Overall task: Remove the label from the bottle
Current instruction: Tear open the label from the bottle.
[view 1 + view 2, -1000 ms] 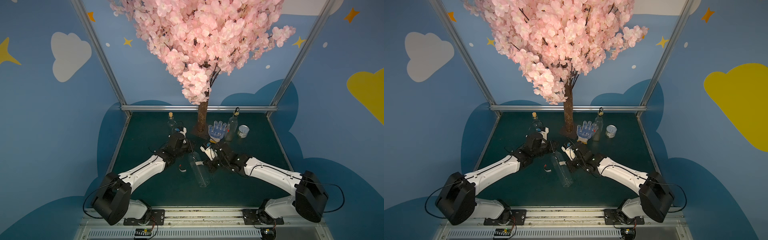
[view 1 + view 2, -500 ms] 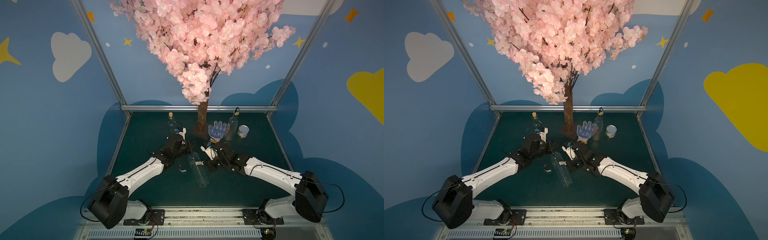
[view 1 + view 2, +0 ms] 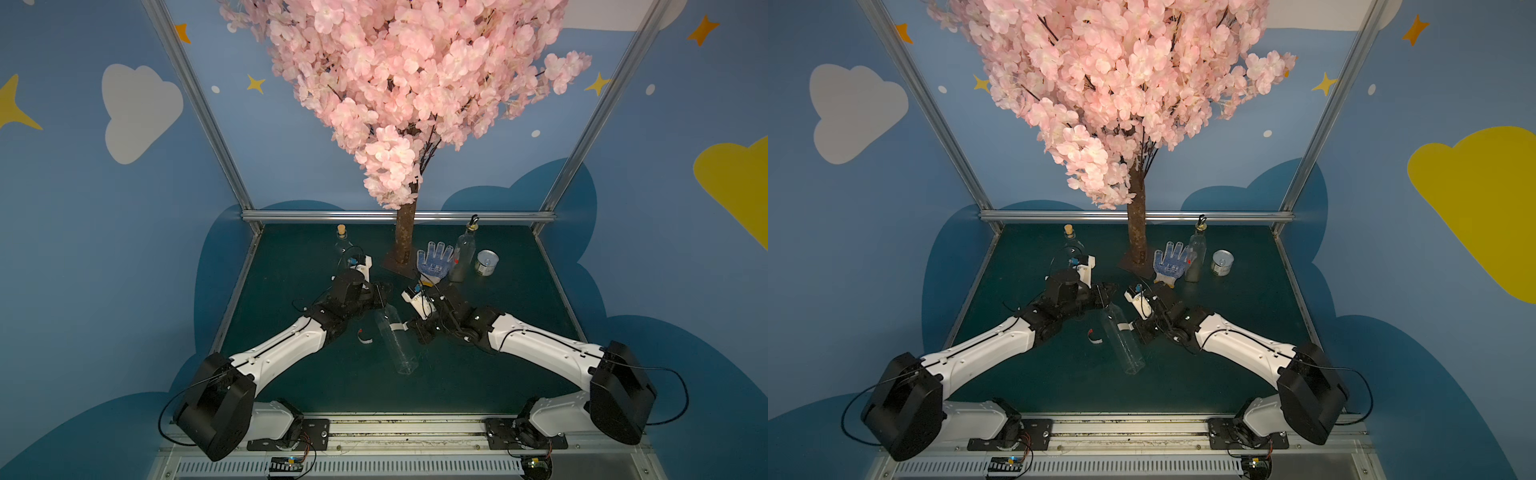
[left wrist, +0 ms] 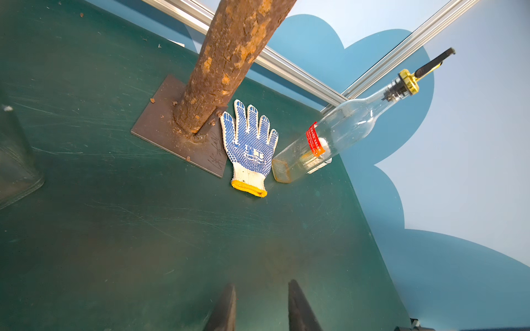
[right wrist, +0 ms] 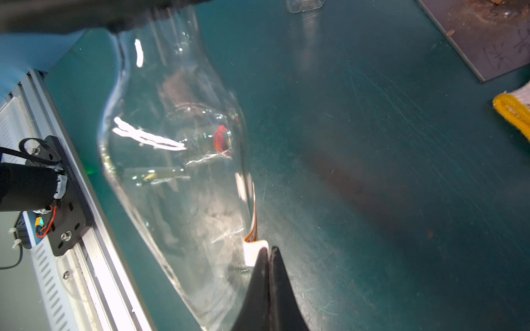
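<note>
A clear glass bottle [image 3: 397, 345] [image 3: 1125, 340] is held at a slant in the middle of the green table. My left gripper [image 3: 382, 296] [image 3: 1109, 291] is shut on its neck. In the left wrist view only the gripper's [image 4: 261, 289] fingertips show, with bare table between them. A white and orange label [image 3: 398, 327] [image 3: 1124, 327] [image 5: 253, 229] peels off the bottle's [image 5: 172, 172] side. My right gripper [image 3: 413, 328] [image 3: 1139, 328] [image 5: 268, 249] is shut on the label's white free end, right beside the glass.
A small red and white label scrap [image 3: 365, 337] lies left of the bottle. Behind stand the tree trunk [image 3: 405, 241] on its metal plate, a blue-dotted glove [image 3: 434, 259], a pourer-topped bottle [image 3: 464, 253], a tin can [image 3: 486, 262] and a corked bottle [image 3: 343, 243].
The left arm has shifted slightly to the left. The bottle, the label and both grips look the same.
</note>
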Controlling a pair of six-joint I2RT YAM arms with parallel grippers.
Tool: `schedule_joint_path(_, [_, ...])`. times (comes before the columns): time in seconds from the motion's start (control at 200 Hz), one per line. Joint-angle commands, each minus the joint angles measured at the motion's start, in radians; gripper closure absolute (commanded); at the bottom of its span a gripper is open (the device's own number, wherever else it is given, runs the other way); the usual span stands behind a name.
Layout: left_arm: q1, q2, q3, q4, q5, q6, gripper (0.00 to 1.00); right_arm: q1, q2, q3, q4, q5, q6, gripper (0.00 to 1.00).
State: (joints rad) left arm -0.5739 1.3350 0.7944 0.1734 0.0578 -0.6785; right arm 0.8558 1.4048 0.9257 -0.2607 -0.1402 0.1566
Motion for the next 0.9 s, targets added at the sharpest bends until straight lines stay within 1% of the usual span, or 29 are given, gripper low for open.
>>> schedule_joint_path(0.0, [-0.001, -0.012, -0.015, -0.025, 0.027, 0.054, 0.98, -0.018, 0.009, -0.007, 0.023, 0.049, -0.002, 1.0])
schedule_joint_path(0.621, [-0.001, -0.011, -0.028, -0.005, 0.046, 0.069, 0.98, -0.021, 0.036, 0.009, 0.031, 0.071, -0.011, 1.0])
schedule_joint_path(0.896, [0.0, -0.007, -0.03, -0.003, 0.048, 0.069, 0.98, -0.021, 0.044, 0.021, 0.026, 0.045, -0.017, 1.0])
